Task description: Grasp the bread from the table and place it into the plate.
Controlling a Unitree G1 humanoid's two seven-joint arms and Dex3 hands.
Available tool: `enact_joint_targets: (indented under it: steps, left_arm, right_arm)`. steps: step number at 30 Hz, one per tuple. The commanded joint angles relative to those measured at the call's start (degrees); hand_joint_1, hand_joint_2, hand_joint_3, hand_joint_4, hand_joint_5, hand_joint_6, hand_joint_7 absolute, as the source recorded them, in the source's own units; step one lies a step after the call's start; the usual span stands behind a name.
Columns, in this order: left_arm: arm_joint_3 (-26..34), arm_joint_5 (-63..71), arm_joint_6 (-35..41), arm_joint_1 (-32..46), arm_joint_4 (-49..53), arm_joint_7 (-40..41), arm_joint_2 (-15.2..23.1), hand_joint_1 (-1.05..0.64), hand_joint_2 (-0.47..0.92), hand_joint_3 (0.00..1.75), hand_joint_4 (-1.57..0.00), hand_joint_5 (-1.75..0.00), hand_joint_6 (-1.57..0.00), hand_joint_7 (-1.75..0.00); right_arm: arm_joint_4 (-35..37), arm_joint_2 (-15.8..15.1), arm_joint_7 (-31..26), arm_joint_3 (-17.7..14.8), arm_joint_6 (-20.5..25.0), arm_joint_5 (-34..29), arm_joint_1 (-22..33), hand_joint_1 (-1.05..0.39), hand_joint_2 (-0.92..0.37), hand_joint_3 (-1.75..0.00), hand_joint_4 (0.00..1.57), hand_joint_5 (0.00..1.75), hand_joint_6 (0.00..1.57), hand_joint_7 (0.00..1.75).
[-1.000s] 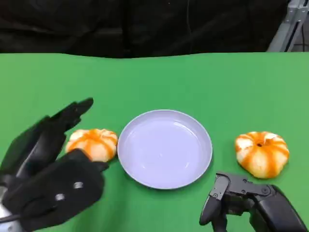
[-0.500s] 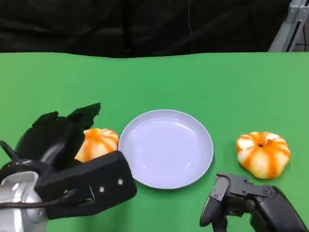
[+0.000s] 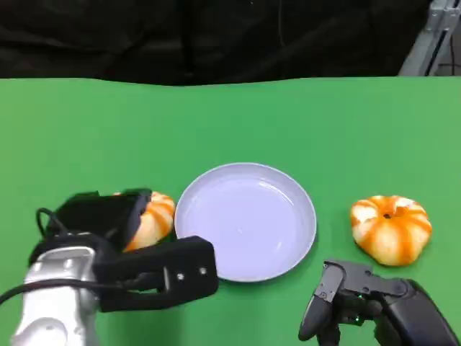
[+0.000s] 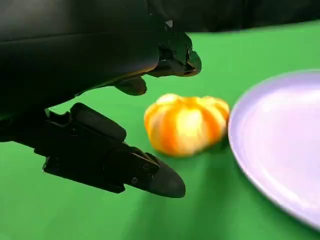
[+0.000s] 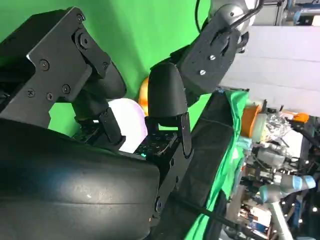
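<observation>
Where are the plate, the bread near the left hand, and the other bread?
plate (image 3: 245,216), head view, bare centre of the dish.
bread near the left hand (image 4: 186,123), left wrist view, middle of its side.
other bread (image 3: 390,229), head view, top surface.

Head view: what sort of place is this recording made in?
Probably a robotics lab test bench, not a kitchen: a green cloth table against a black backdrop, staged with a plate and two breads, and racks of equipment beside the table in the right wrist view.

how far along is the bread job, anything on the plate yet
Nothing done yet: the plate holds nothing. In hand: the left hand is open and still nearing the left bread, not gripping. Left: grip, lift and set it on the plate. The right bread sits untouched near the right hand.
</observation>
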Motion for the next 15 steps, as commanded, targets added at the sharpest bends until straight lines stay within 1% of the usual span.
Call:
enact_joint_targets:
  steps: [1, 4, 9, 11, 14, 15]
  left_arm:
    - [-1.6, 2.9, -1.8, -1.5, 6.5, 2.3, -2.1, -0.68, 0.87, 0.0, -0.19, -0.47, -0.27, -0.02]
    - [-1.4, 2.9, -3.3, -1.4, 9.0, 3.6, -3.0, -0.67, 0.87, 0.0, -0.19, -0.47, -0.27, -0.02]
    - [-2.2, 3.0, -6.7, -2.6, 17.1, 7.3, -4.8, -0.65, 0.88, 0.0, -0.18, -0.45, -0.27, -0.01]
    - [-2.1, 2.8, -7.5, -3.0, 18.9, 8.4, -5.2, -0.62, 0.89, 0.0, -0.18, -0.44, -0.28, -0.01]
    - [-1.1, 1.9, -9.8, -3.7, 23.4, 13.3, -6.3, -0.57, 0.9, 0.01, -0.19, -0.43, -0.28, -0.01]
    - [-0.6, 1.7, -10.9, -3.6, 25.0, 16.9, -6.8, -0.56, 0.9, 0.01, -0.19, -0.42, -0.28, -0.01]
  right_arm:
    - [-1.2, -0.5, -0.2, 0.3, 0.3, -0.2, 0.4, 0.09, -0.26, -1.55, 0.88, 1.68, 0.76, 1.47]
    - [-1.2, -0.5, -0.2, 0.3, 0.3, -0.4, 0.3, 0.1, -0.26, -1.55, 0.88, 1.69, 0.76, 1.47]
    - [-0.9, -0.5, -0.1, 0.2, 0.0, -0.1, 0.6, 0.09, -0.25, -1.55, 0.88, 1.69, 0.75, 1.47]
    - [-0.8, -0.5, -0.1, 0.3, -0.2, -0.1, 0.7, 0.09, -0.25, -1.56, 0.88, 1.69, 0.76, 1.47]
    - [-1.3, -0.5, -0.1, 0.4, 0.1, -0.2, 1.3, 0.09, -0.25, -1.56, 0.88, 1.69, 0.76, 1.47]
    - [-1.3, -0.6, -0.2, 0.4, -0.1, -0.3, 1.5, 0.09, -0.25, -1.56, 0.88, 1.69, 0.76, 1.47]
